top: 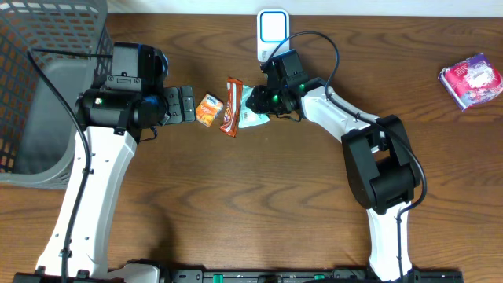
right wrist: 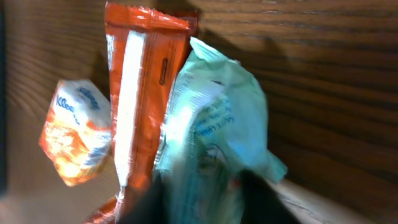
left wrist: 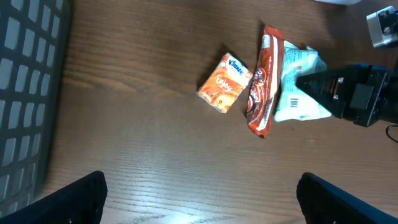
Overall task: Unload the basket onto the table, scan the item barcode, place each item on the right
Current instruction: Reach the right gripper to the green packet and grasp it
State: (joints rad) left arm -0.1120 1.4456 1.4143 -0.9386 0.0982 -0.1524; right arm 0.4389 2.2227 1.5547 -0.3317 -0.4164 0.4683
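Near the middle of the desk's (top: 236, 204) far edge lies a pale green packet (top: 253, 119). A red snack bar (top: 230, 106) touches it on the side toward the left edge, with an orange tissue pack (top: 208, 110) just beyond. A white scanner (top: 272, 27) stands behind them. The right hand (top: 253, 102) is closing on the packet. The left hand (top: 189, 104) hangs open beside the tissue pack.

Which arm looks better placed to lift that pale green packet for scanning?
Right. The right gripper has the pale green packet between its fingers; the left gripper sits open, apart from it.
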